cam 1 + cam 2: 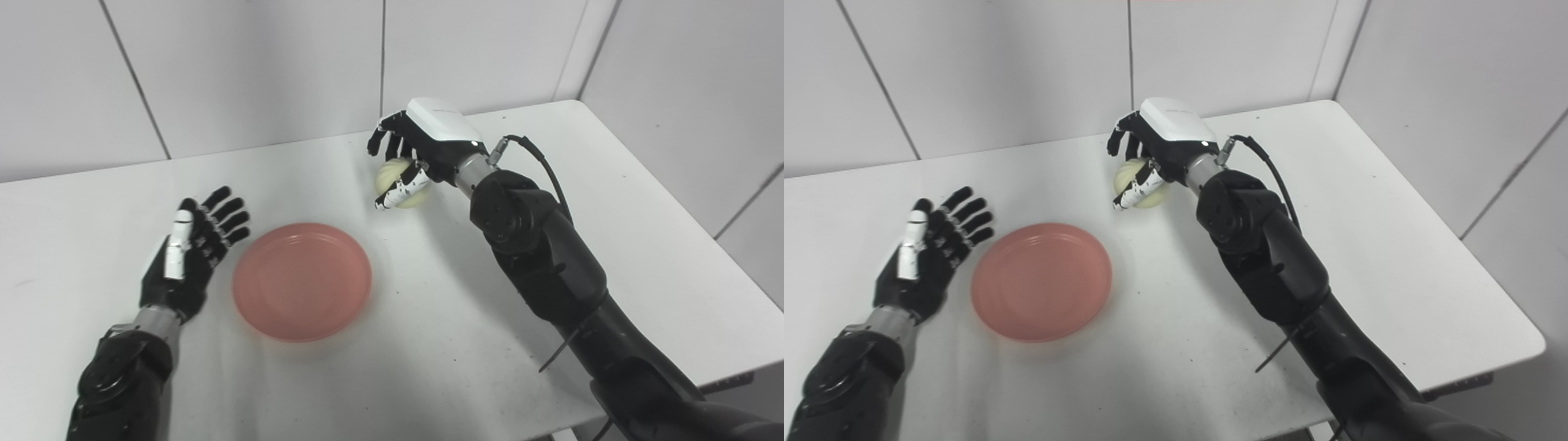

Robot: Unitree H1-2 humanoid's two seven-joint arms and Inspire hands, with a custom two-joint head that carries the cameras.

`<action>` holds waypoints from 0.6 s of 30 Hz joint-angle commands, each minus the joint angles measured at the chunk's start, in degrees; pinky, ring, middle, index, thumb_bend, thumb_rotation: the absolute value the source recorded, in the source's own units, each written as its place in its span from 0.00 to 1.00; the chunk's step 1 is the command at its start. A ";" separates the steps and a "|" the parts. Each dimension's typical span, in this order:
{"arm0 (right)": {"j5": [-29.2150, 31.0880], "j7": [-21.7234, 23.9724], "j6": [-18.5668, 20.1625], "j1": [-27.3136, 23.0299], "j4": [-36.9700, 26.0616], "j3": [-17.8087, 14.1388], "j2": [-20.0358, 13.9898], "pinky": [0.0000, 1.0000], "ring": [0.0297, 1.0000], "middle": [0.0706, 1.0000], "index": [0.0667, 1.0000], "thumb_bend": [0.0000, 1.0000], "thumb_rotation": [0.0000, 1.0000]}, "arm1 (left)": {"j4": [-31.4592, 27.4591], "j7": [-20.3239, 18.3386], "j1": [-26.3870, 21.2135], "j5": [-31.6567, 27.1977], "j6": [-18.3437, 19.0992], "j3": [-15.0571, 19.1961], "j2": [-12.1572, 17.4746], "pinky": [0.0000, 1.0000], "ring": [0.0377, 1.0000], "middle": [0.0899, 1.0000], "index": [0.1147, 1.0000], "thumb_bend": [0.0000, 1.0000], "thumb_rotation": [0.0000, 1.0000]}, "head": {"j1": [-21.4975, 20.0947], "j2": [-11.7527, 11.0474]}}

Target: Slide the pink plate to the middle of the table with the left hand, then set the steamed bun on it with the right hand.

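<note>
Pink plate (302, 280) sits mid-counter toward the near edge, my left hand (193, 248) just beside its left rim, fingers spread, holding nothing. Farther back, my right hand (422, 147) is curled around the steamed bun (401, 184), near the counter's far edge. The plate lies nearer me and to the left of the bun, so I reckon that's the way to carry it.

A bare lab test corner: plain white table (643, 245) against blank white panelled walls (245, 73).
</note>
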 commanded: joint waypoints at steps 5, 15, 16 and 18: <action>-0.42 0.91 -1.95 -3.33 -3.21 2.69 2.19 0.27 0.33 0.38 0.51 0.52 0.00 | 2.54 1.84 2.36 2.37 6.04 -1.30 -1.95 0.86 0.86 0.86 0.85 0.47 1.00 | 3.31 0.56; 0.26 0.13 -5.93 -2.46 -1.58 6.90 5.61 0.31 0.36 0.38 0.50 0.52 0.00 | 3.65 3.33 1.32 3.96 5.91 -1.51 -3.65 0.85 0.86 0.86 0.83 0.47 1.00 | 8.12 1.57; 0.23 0.01 -6.31 -2.13 -1.16 7.26 6.05 0.31 0.36 0.38 0.50 0.52 0.00 | 3.96 3.29 1.18 4.10 5.69 -1.58 -3.76 0.85 0.86 0.86 0.83 0.47 1.00 | 8.69 1.75; 0.09 0.02 -6.59 -1.76 -0.74 7.66 6.55 0.31 0.36 0.38 0.50 0.52 0.00 | 4.37 3.25 0.98 4.29 5.42 -1.72 -3.90 0.85 0.86 0.86 0.83 0.47 1.00 | 9.18 1.93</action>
